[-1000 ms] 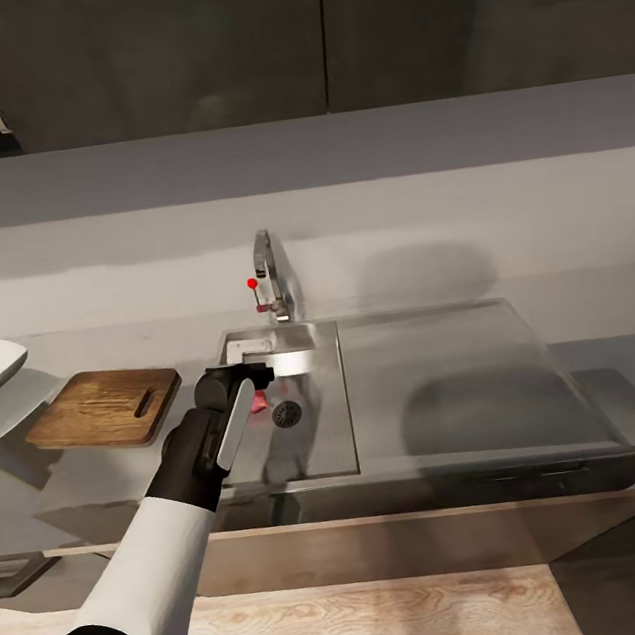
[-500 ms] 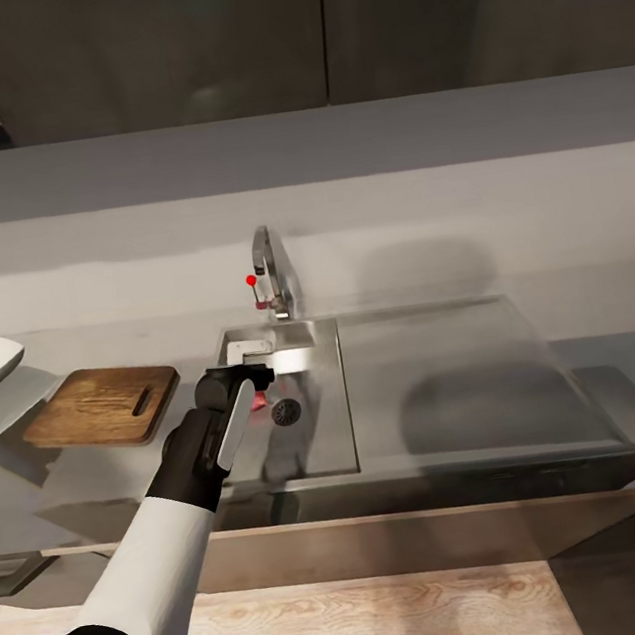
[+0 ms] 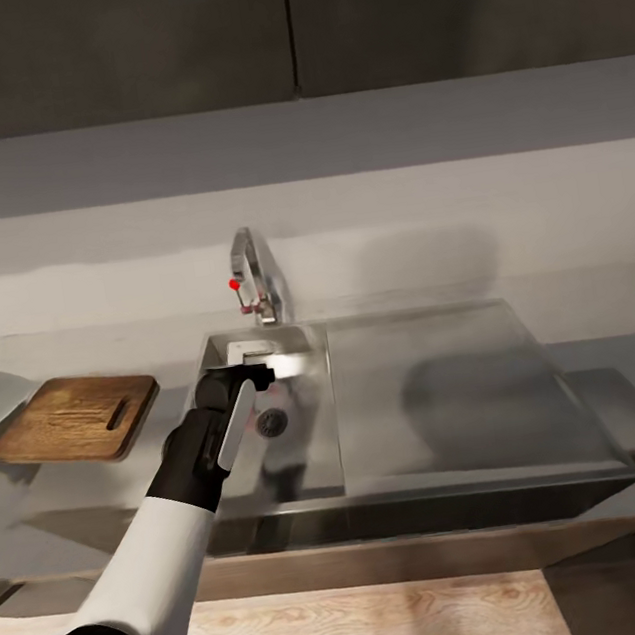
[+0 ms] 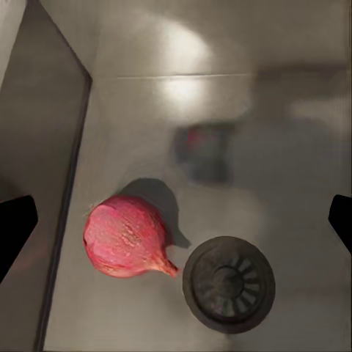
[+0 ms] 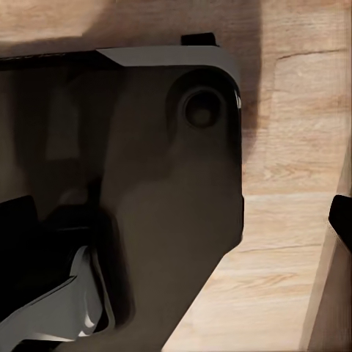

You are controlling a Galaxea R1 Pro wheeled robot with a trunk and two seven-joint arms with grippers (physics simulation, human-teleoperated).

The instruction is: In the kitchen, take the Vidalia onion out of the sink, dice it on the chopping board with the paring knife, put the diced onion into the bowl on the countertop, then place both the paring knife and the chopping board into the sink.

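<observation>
Cam panned right; onion (image 4: 126, 236) beside drain (image 4: 229, 284), L-wrist.

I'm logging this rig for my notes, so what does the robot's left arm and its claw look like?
In the head view the left arm has a black upper segment, a smooth white forearm shell and a black wrist section. The left claw has a dark body with a pale grey-white strip along it. In the left wrist view its fingertips are plain black. No cables or markings are visible.
</observation>
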